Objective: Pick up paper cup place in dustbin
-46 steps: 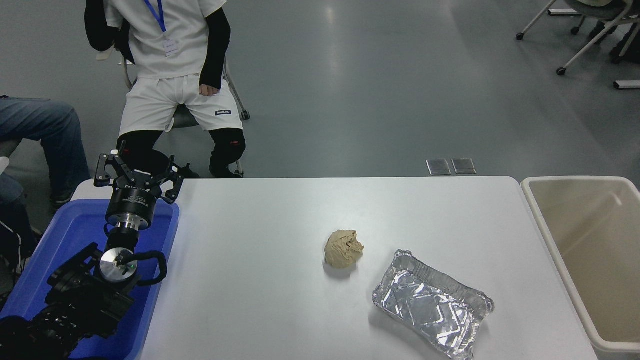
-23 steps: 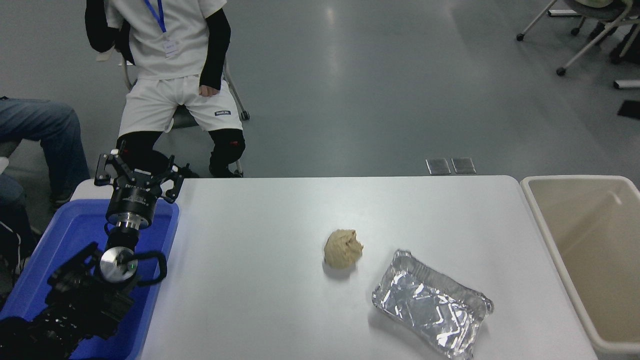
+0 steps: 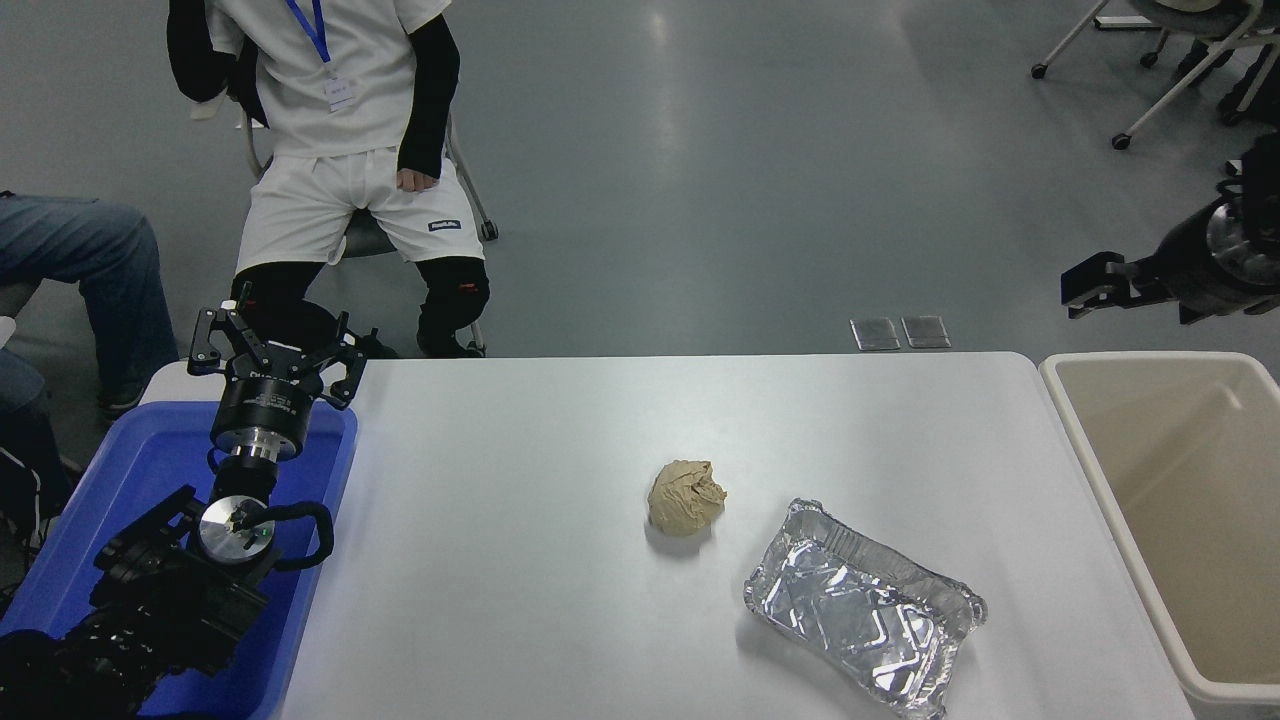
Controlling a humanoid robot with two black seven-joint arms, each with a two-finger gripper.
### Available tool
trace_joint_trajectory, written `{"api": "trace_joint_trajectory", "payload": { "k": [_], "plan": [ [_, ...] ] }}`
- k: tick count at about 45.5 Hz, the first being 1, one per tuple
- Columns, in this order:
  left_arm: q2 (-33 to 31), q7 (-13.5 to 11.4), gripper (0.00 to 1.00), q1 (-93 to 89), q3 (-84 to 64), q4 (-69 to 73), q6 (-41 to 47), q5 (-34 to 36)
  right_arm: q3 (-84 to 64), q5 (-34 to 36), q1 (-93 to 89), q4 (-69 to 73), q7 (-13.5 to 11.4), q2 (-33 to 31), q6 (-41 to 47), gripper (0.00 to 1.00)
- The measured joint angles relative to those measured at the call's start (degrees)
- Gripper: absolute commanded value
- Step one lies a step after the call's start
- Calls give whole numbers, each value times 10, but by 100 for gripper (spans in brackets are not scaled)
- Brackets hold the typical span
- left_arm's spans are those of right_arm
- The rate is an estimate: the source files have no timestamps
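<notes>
Although a paper cup was sought, none was seen on the counter (image 3: 560,450) or in the dustbin (image 3: 1080,420); thin, crushable walls were presumed. Right tool (image 3: 1085,290): moving, fingers open. Left tool (image 3: 270,345): parked, fingers spread.

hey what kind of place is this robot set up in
Probably an office-like lab or test room: a white table on a glossy grey floor, wheeled office chairs at the back, and a seated person with a lanyard watching from the far side.
</notes>
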Motion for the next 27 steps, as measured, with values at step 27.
{"api": "trace_joint_trajectory", "payload": {
  "k": [27],
  "plan": [
    [0,-1,99,0,0,0,1,-1,52,-7,53,20,-1,49,89,100]
  ]
}}
